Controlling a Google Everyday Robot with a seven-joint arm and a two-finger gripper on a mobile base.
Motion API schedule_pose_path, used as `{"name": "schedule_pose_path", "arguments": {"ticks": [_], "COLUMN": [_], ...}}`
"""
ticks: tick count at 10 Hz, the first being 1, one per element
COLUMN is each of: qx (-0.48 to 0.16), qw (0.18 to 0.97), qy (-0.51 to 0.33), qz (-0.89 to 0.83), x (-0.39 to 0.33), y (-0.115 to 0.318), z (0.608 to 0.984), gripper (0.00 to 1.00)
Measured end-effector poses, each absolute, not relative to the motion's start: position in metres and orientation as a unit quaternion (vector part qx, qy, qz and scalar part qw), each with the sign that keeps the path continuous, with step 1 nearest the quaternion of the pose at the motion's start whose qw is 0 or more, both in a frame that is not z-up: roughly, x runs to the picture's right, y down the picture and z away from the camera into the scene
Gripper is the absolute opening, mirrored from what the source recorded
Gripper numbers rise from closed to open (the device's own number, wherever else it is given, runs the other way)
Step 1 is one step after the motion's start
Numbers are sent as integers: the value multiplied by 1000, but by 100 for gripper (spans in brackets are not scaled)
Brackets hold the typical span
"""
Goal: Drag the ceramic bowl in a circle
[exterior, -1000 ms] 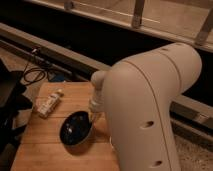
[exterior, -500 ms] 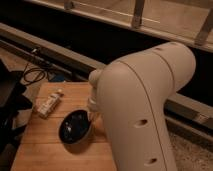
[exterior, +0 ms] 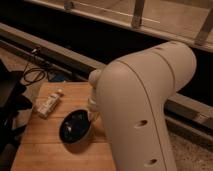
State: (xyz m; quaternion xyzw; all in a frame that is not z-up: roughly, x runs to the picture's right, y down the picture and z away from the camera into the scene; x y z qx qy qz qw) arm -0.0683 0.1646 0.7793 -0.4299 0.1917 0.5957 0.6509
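On the wooden table point(exterior: 45, 150), the gripper point(exterior: 93, 114) sits at the right rim of the ceramic bowl point(exterior: 76, 127), apparently to drag it; its grip cannot be told.

ceramic bowl point(exterior: 76, 127) on table point(exterior: 50, 150) | claw point(exterior: 93, 111) at bowl's right rim | packet point(exterior: 48, 103) upper-left of bowl

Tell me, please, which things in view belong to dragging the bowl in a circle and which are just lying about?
Part of the job:
ceramic bowl, on the wooden table
gripper, at the bowl's right rim, mostly hidden by the arm

Lying about:
small bottle, on its side, left of the bowl
black cable, beyond the table
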Motion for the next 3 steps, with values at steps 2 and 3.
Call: {"name": "schedule_pose_path", "arguments": {"ticks": [2,3], "qx": [-428,-427], "qw": [650,650], "qy": [194,195], "qz": [597,598], "x": [-68,-67], "y": [164,164], "z": [780,780], "gripper": [0,0]}}
